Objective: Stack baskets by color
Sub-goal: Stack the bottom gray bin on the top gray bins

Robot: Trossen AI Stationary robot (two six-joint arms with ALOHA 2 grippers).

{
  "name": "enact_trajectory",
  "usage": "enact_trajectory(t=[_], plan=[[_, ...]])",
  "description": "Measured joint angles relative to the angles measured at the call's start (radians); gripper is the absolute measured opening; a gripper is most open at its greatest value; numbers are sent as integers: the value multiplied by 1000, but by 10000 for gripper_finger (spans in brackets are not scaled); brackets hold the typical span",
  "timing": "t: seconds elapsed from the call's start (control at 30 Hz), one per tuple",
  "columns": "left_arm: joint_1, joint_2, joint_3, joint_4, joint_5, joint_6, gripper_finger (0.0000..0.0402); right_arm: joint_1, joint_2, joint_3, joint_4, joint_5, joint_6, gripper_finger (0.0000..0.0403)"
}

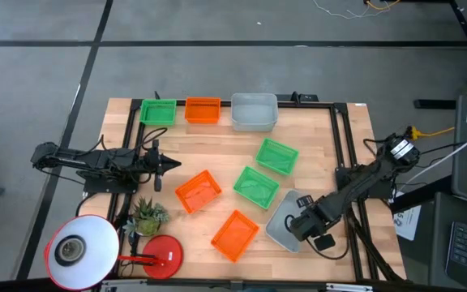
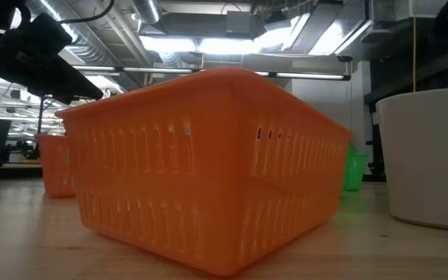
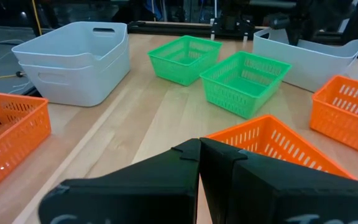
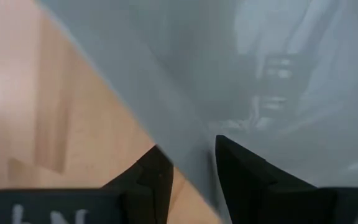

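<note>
Straddling grey basket (image 1: 286,221) wall, right gripper (image 1: 305,221); left gripper (image 1: 171,165) shut, idle. Green, orange baskets unstacked.

Both arms are dark, nearly black, built of slim jointed segments. The left arm (image 1: 96,161) looks thin and rod-like from above, with small knobby joints and a narrow tip. The right arm (image 1: 363,185) is bulkier, carrying a round black-and-white cap at its far joint and a blocky dark wrist. The left gripper (image 3: 199,163) has two matte black, wedge-shaped fingers with angular edges. The right gripper (image 4: 191,171) has similar black fingers (faint pale lettering shows on the housing below them).
</note>
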Motion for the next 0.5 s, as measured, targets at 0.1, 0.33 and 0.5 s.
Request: enact_trajectory(t=[0.1, 0.33, 0.5], plan=[[0, 0, 0, 0, 0, 0, 0, 0, 41, 0, 0, 1, 24, 119], [0, 0, 0, 0, 0, 0, 0, 0, 71, 4, -6, 3, 104, 18], [0, 0, 0, 0, -2, 0, 0, 7, 38, 99, -144, -17, 108, 4]])
